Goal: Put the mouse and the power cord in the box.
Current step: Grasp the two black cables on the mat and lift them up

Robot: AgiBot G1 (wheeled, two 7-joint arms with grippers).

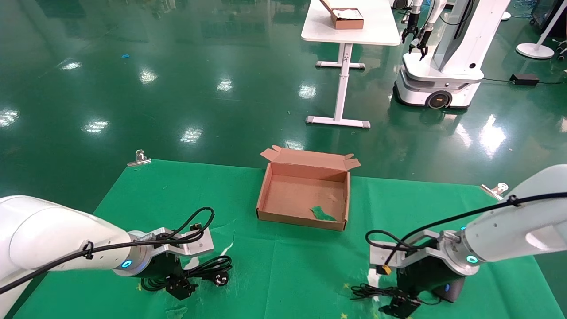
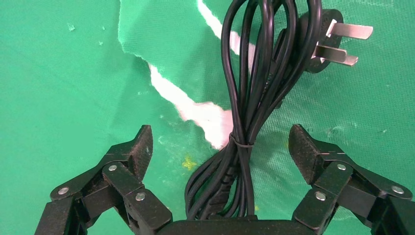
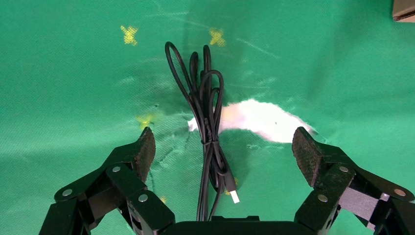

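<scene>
We are finding both pincers wide: left gripper (image 2: 220, 147) straddling the power cord (image 2: 249, 98), right gripper (image 3: 222, 149) straddling the mouse (image 1: 446, 290) cable, seemingly pre-grasp; closing comes next.

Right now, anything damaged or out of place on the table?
Yes. The green table cover is torn, white showing through beside the power cord under the open left gripper and by the mouse cable under the open right gripper. A green scrap lies in the box.

White desk (image 1: 376, 33) out back with a small box (image 1: 347, 18) on it, another robot (image 1: 443, 66) parked right beside.
</scene>
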